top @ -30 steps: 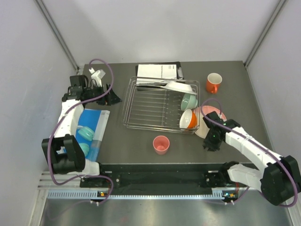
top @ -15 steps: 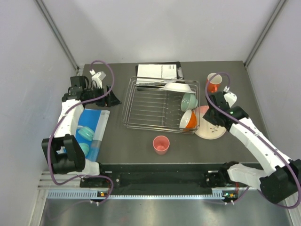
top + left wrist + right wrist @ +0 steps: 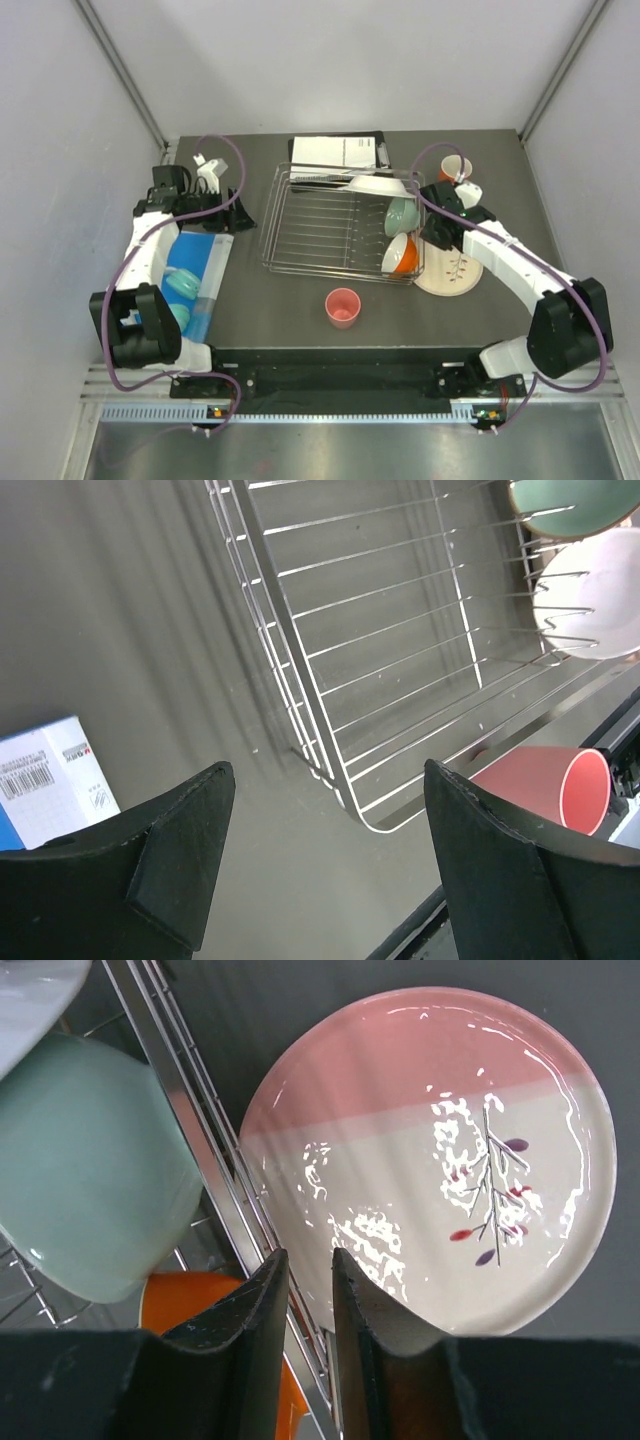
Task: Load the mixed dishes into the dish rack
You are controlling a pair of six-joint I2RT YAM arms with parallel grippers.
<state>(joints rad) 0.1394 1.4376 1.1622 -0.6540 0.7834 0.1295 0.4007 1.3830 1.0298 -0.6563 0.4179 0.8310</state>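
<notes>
**Rack part loaded, three pieces out on the table**

Checking in from the remote station. The dish rack (image 3: 310,225) sits mid-frame in the top view, and all its load is at its right end. The white plate (image 3: 378,184) lies tilted across the upper right corner. The mint-green bowl (image 3: 402,215) is just below it, and the orange bowl with the white inside (image 3: 401,256) is below that. Both bowls are tipped on their sides.

Not in the rack: the pale pink plate (image 3: 455,272) lies flat on the table, right up against the rack's right side. The small pink cup (image 3: 342,307) stands apart, below the rack toward the bottom of the frame. The orange mug (image 3: 447,170) is in the upper right, half hidden behind my right arm.

The right gripper (image 3: 308,1260) hovers over the spot where the pink plate meets the rack wire. Its fingers are nearly together, just a thin slit between them with nothing in it. The left gripper (image 3: 328,780) is spread wide and holding nothing, off the rack's left side. Its wrist view shows a rack corner between the fingers. A blue sheet (image 3: 205,270) with teal pieces (image 3: 180,285) lies at the far left.
</notes>
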